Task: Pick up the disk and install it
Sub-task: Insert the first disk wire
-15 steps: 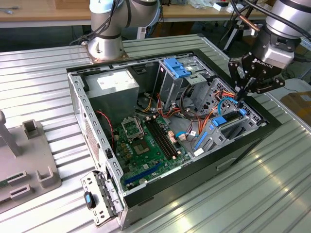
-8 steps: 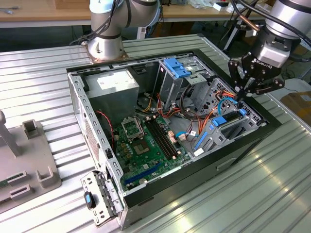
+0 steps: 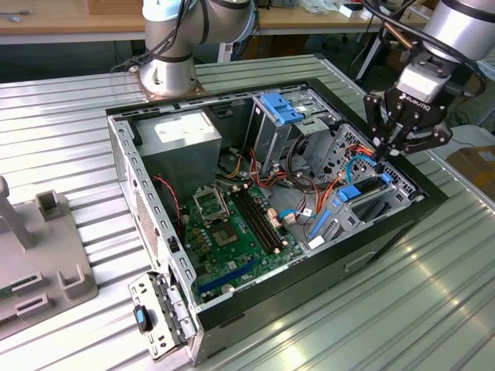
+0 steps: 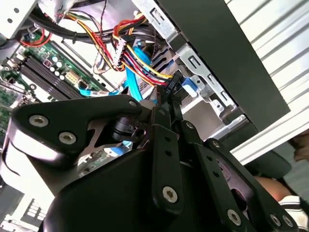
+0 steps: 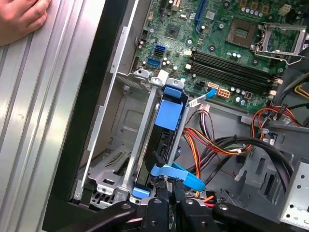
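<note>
Hand (image 3: 384,152) apparently just beside disk (image 5: 164,140)

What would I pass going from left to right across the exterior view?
Grey holder block → power supply box → blue drive-cage latch → pincer.

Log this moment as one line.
gripper: shut, low over drive bay | disk: on edge in bay | person's hand: on table
</note>
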### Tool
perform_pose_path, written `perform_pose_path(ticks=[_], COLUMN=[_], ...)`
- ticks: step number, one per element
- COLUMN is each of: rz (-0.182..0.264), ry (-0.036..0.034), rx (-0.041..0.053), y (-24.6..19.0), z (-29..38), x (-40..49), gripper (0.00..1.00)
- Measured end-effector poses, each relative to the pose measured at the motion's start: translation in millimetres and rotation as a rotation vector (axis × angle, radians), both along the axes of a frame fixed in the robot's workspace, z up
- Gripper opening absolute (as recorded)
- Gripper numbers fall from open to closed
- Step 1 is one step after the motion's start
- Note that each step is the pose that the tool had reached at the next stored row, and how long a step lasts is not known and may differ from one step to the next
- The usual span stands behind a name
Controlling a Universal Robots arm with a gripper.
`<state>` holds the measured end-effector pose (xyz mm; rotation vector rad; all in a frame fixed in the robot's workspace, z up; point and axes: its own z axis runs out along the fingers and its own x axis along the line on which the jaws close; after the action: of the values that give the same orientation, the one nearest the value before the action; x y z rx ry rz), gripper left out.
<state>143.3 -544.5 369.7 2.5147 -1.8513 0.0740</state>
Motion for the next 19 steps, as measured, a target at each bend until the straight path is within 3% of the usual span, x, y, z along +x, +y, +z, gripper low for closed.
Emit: perform_pose_path(ticks=[3, 5, 6, 8, 15, 17, 19], rz=[-0.011, -0.012, -0.012, -0.022, -0.2, -0.211, -0.215], ry=[0.0004, 0.0008, 0.0009, 0.0004, -0.0075, -0.0078, -0.0064], rx=[0.0035, 0.0626, 0.0878, 0.0889, 0.0885, 0.0898, 0.1041], y=[0.0, -1.5, -2.6, -3.0, -3.1, -3.4, -5.1], z=[0.0, 0.1, 0.0, -0.2, -5.1, -5.2, -5.2], x=[-0.7, -0.9, -0.9, -1.0, -1.0, -1.1, -1.2], gripper=[0.16, 0.16, 0.16, 0.16, 0.16, 0.16, 0.16])
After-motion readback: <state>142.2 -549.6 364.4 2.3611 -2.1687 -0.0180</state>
